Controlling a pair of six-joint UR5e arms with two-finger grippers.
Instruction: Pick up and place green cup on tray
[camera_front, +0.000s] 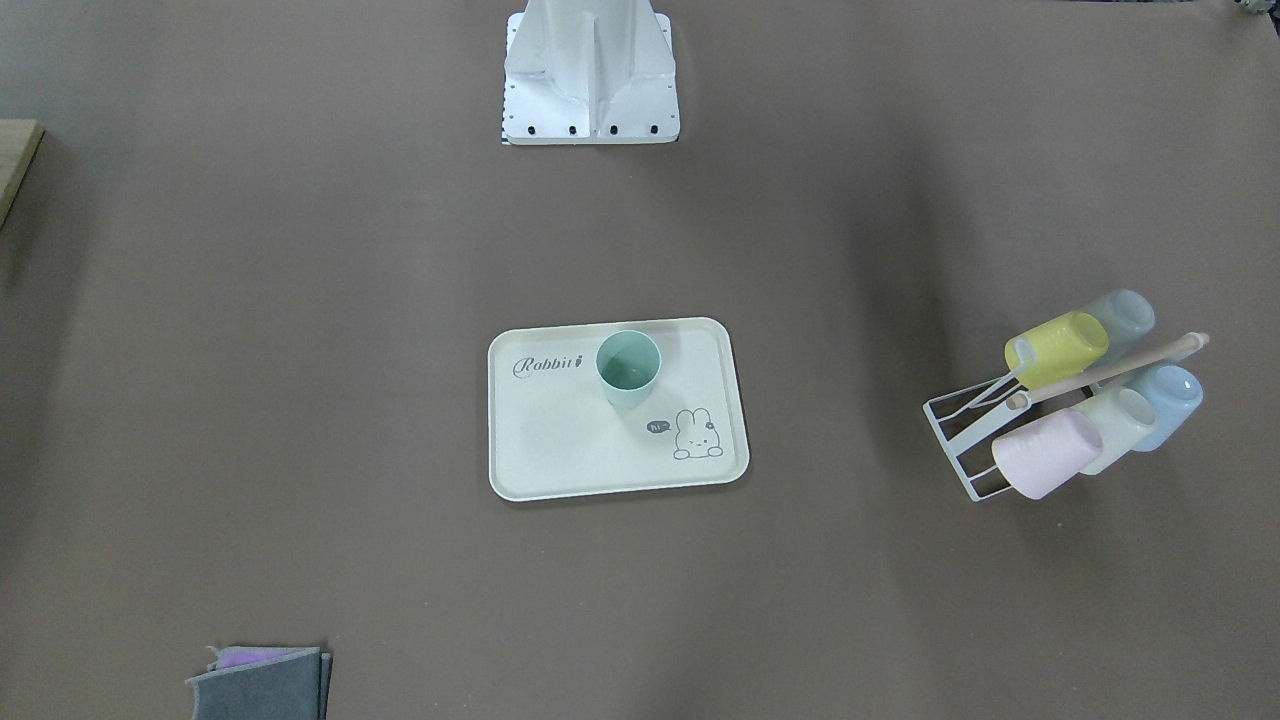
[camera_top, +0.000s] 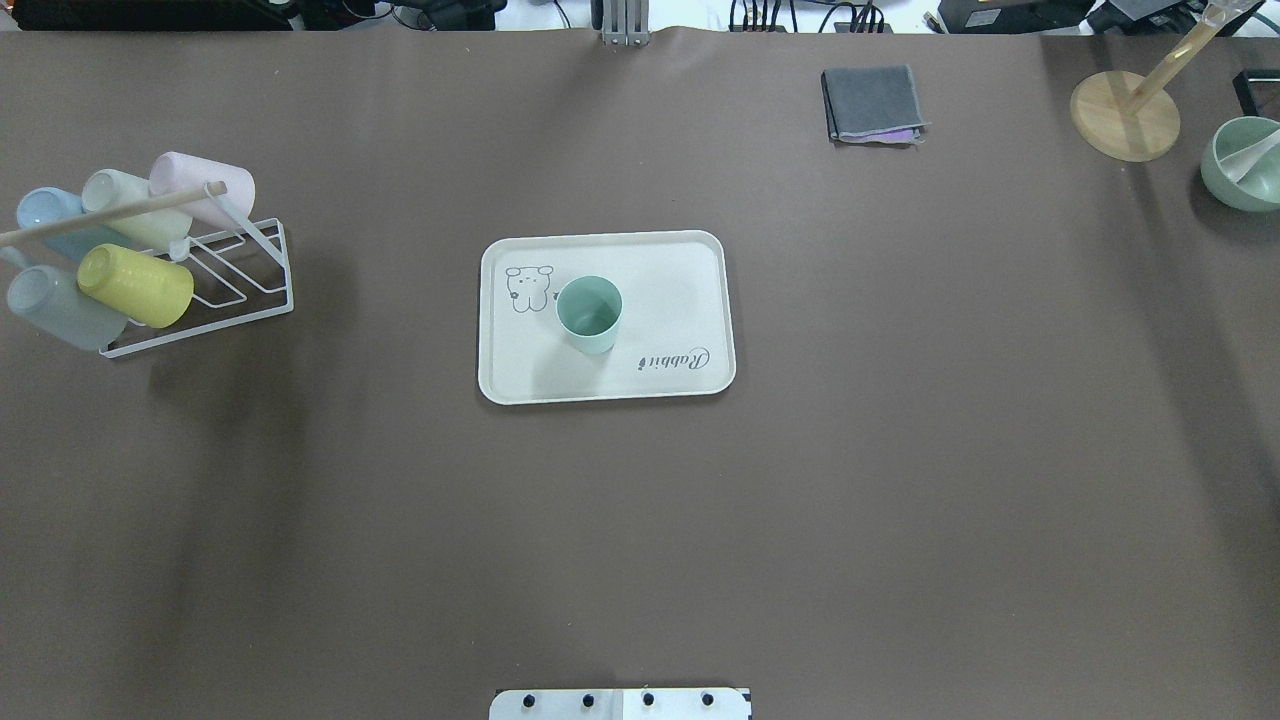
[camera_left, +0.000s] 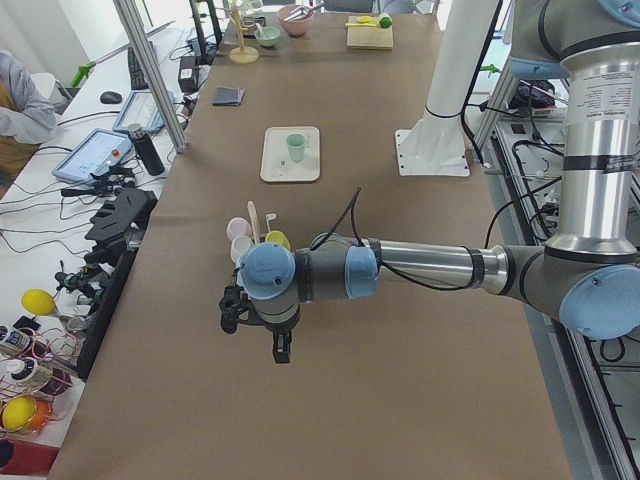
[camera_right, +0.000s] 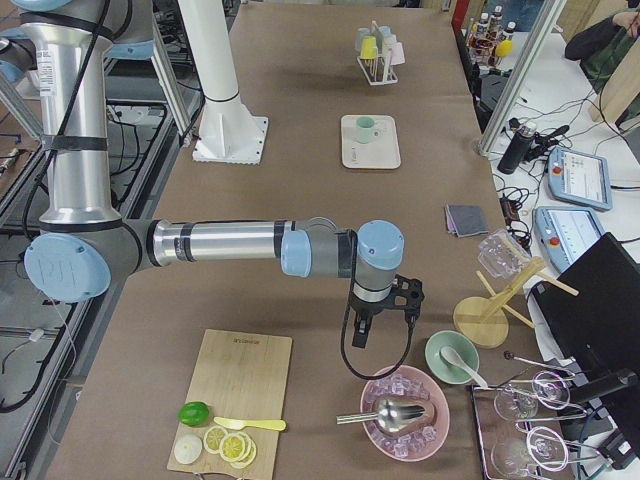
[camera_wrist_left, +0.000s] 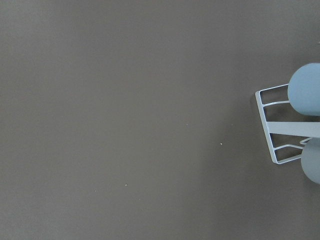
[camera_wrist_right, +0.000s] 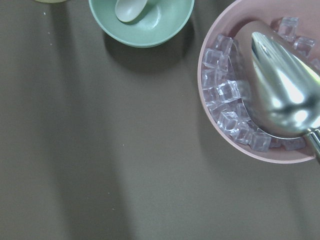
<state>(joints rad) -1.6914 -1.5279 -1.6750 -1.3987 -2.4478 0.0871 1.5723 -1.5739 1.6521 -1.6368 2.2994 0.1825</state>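
Note:
The green cup (camera_front: 628, 368) stands upright on the cream tray (camera_front: 560, 450) near its "Rabbit" script. It also shows in the overhead view (camera_top: 589, 313) on the tray (camera_top: 680, 290), and small in the side views (camera_left: 296, 147) (camera_right: 367, 128). No gripper touches it. My left gripper (camera_left: 258, 330) hangs over bare table near the cup rack, far from the tray. My right gripper (camera_right: 385, 315) hangs near the bowls at the table's other end. Both show only in side views, so I cannot tell if they are open or shut.
A white wire rack (camera_top: 250, 290) holds several pastel cups; its edge shows in the left wrist view (camera_wrist_left: 272, 127). A pink bowl (camera_wrist_right: 210, 115) of ice with a metal scoop and a green bowl (camera_wrist_right: 145, 30) lie under the right wrist. A grey cloth (camera_top: 872, 104) and a wooden stand (camera_top: 1124, 115) sit right of the tray in the overhead view.

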